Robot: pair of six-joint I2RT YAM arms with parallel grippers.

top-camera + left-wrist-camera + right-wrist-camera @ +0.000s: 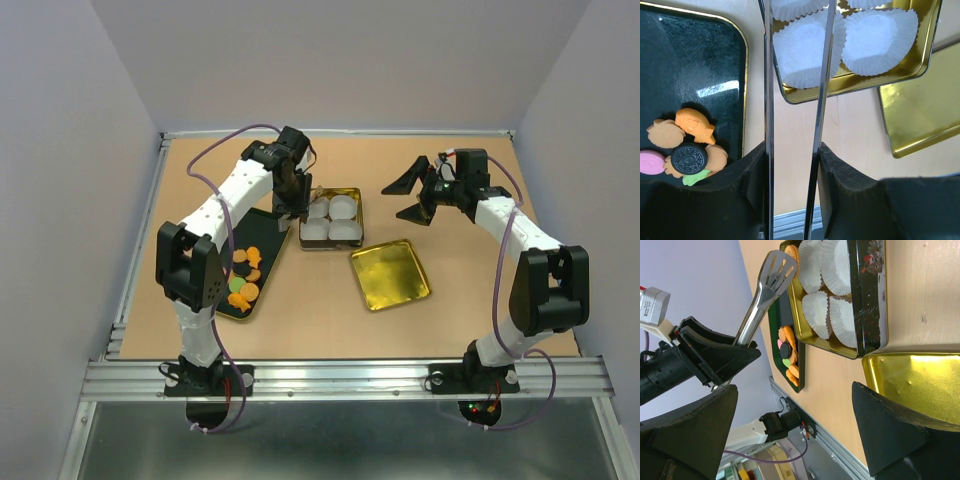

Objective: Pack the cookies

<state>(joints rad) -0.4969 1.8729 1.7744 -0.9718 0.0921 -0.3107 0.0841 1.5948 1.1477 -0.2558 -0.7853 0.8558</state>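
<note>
Left hand point(792, 150) fills the bottom of its own wrist cam, black fingers pinched around a pair of metal tongs point(769, 100). The two blades run up and away with a gap between them. All the cookies point(695, 127) I can see here are off to the left on the black tray point(700, 60). The orange ones are in a loose overlapping pile with a dark round one on top, and a pink and a green one peek out. The blades hang over a strip of bare tabletop point(850, 130) and the near edge of the gold tin point(929, 55). Its white paper cups point(880, 37) look empty from here.

Right wrist cam: the right hand point(795, 387) is spread wide with nothing in it, hovering beside the tin and the gold lid point(920, 385). The tongs' slotted head shows up over the far end of the tin, and I can't see anything on it. There's an orange bit just behind it, but I can't tell if it's in a cup.

Top cam: the tray is on the left, the tin is in the middle, and the lid lies loose just beside it. The right hand is well clear on the right.

My worries:
- The smooth tongs could twist in that pinch.
- Going into a stacked pile could drag neighbours along or flick one off the tray.
- Those cups look feather-light, so a blade brushing one could tip it or shove it out of place.
- A blade could also catch on the tin's rim.
</note>
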